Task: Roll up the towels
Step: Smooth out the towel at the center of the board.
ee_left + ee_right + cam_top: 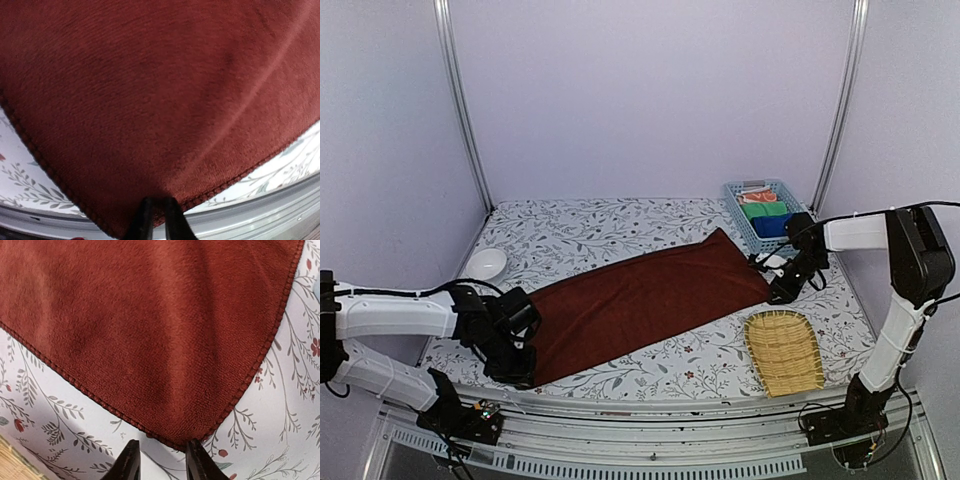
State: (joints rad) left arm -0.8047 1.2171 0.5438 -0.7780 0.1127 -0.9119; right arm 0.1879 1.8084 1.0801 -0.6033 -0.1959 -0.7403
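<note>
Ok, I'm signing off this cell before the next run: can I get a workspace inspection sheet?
Surface: floral table cover, flat.
Job's things: reddish-brown towel spread flat, unrolled; blue towel in the basket.
Clutter: white bowl, woven tray; green cloth and orange-red cloth in basket.
Grippers: left gripper nearly closed at towel's near-left corner, grip unclear; right gripper open, straddling its near-right corner.
Cables: black cables along both arms.
Surroundings: pale walls, metal frame posts.
</note>
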